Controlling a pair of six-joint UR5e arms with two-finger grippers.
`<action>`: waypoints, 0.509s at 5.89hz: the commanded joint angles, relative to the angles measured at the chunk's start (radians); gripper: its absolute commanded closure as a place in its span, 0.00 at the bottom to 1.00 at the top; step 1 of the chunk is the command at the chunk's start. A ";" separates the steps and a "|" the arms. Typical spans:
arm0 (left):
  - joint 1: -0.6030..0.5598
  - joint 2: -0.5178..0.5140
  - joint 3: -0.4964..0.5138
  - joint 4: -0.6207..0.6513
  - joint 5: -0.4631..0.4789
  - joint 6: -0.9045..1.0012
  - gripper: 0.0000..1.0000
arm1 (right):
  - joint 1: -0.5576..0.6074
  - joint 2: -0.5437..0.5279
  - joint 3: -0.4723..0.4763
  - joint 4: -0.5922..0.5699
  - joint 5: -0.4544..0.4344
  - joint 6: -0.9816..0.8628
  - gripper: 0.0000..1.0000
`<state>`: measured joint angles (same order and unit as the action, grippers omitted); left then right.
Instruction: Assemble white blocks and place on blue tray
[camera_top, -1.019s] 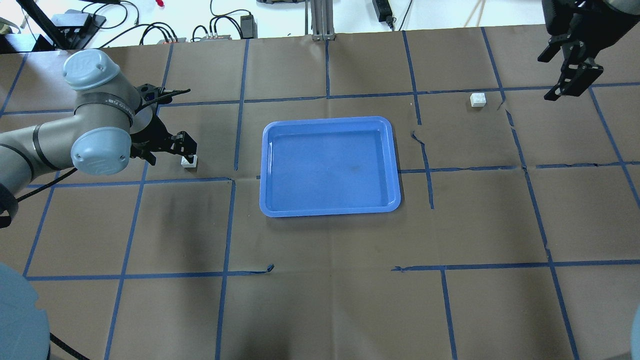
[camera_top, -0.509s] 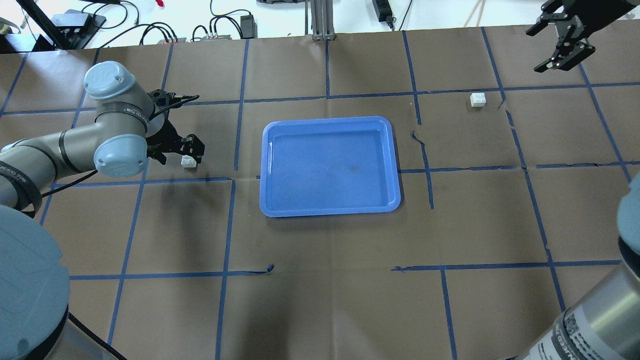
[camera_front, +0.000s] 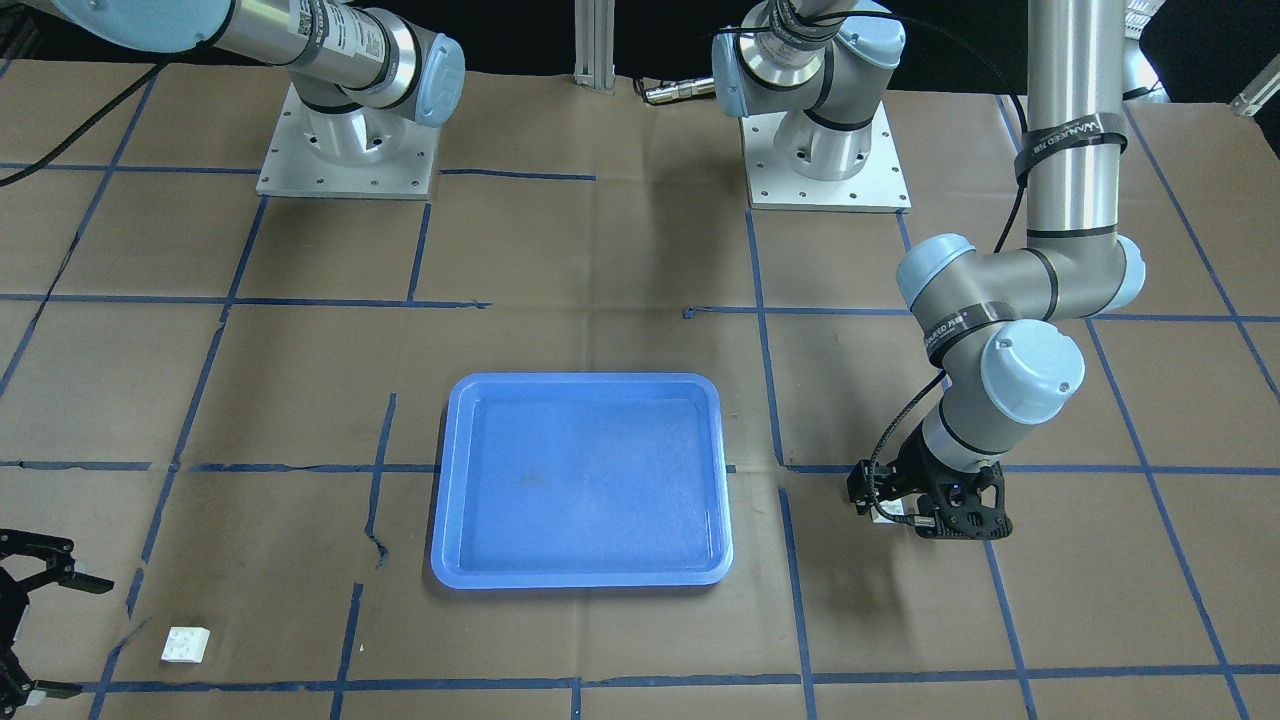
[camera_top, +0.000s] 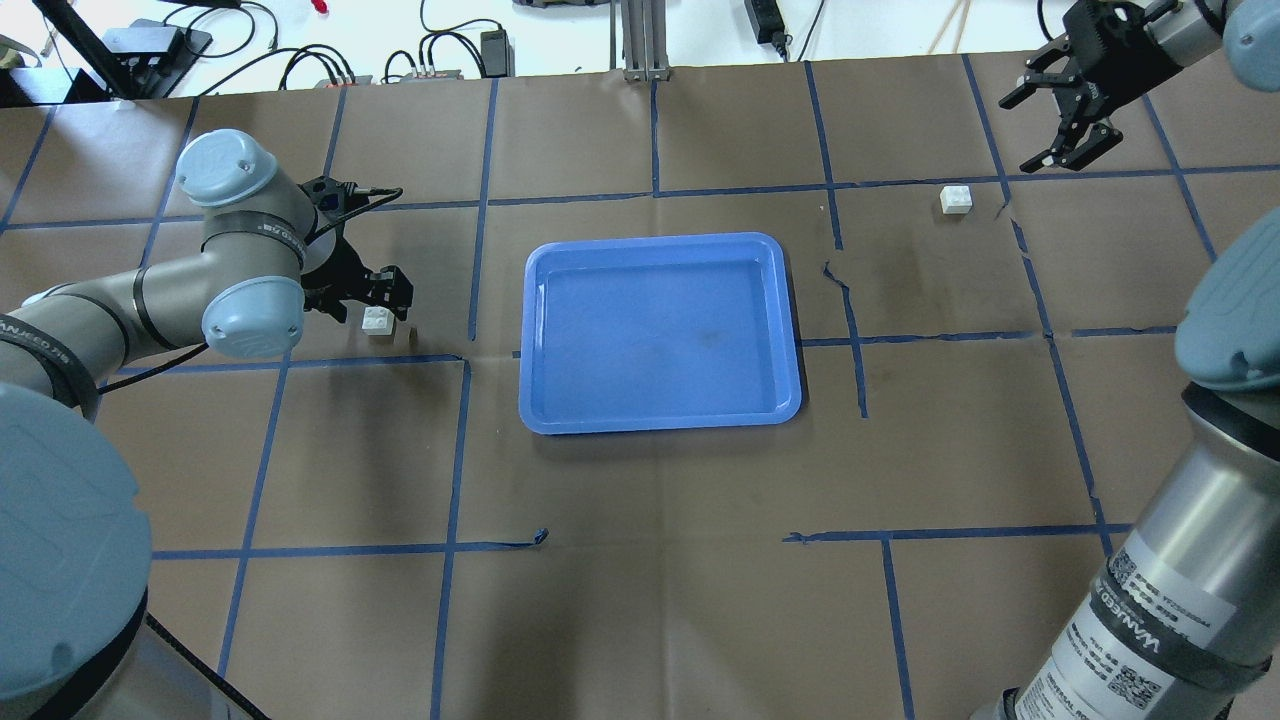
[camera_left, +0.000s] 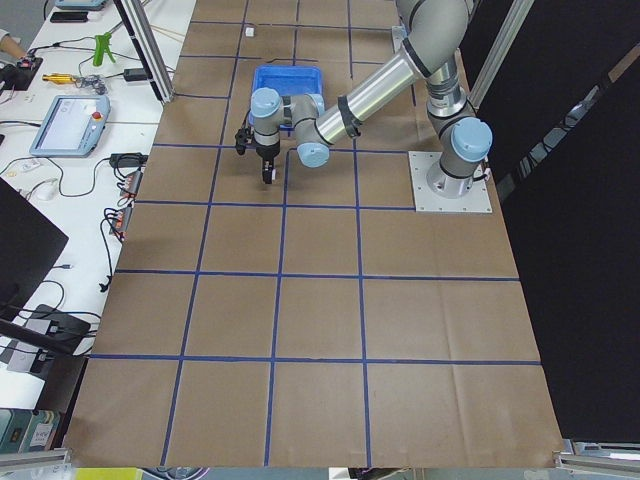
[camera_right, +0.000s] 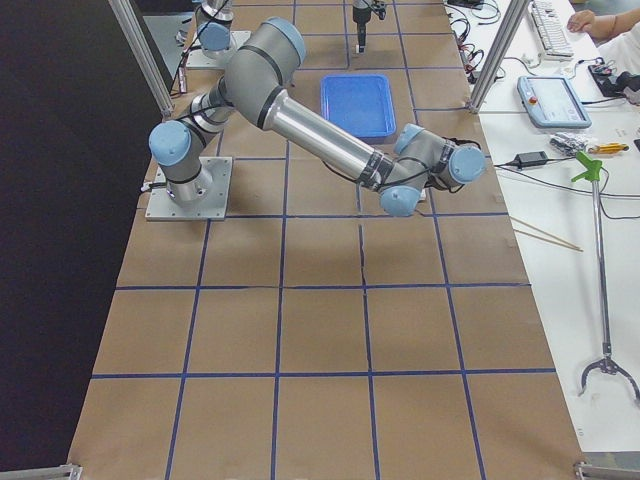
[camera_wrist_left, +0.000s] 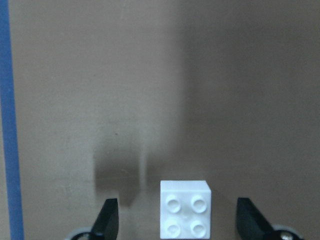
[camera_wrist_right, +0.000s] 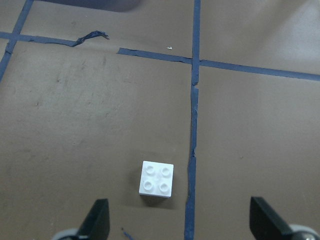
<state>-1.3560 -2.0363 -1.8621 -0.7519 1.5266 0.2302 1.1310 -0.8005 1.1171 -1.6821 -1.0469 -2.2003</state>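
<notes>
Left arm (camera_top: 150, 300) was folded low, left gripper (camera_top: 383, 303) pointing straight down over a block (camera_top: 378, 320) on the table (camera_top: 650, 500), left of the tray (camera_top: 528, 330). The left wrist cam showed its fingers (camera_wrist_left: 109, 216) wide, straddling the block untouched; overhead hid that gap. Right arm (camera_top: 1230, 340) was stretched far, right gripper (camera_top: 1015, 137) spread wide, near the other block (camera_top: 956, 199), apart from it.

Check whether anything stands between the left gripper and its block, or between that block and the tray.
Nothing visible does. The block sits between the fingers of the open left gripper, gaps either side. From there to the tray, only bare paper and a flat tape line.
</notes>
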 joint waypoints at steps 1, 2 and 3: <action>0.000 -0.001 -0.005 0.000 -0.014 0.009 0.70 | 0.000 0.065 0.001 0.031 0.048 -0.016 0.00; 0.000 0.001 0.000 0.000 -0.013 0.026 0.86 | 0.000 0.087 0.012 0.027 0.091 -0.018 0.00; 0.000 0.014 0.007 0.000 -0.011 0.062 0.90 | 0.000 0.098 0.015 0.025 0.093 -0.015 0.00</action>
<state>-1.3560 -2.0315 -1.8607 -0.7516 1.5144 0.2635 1.1306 -0.7168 1.1275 -1.6560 -0.9660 -2.2167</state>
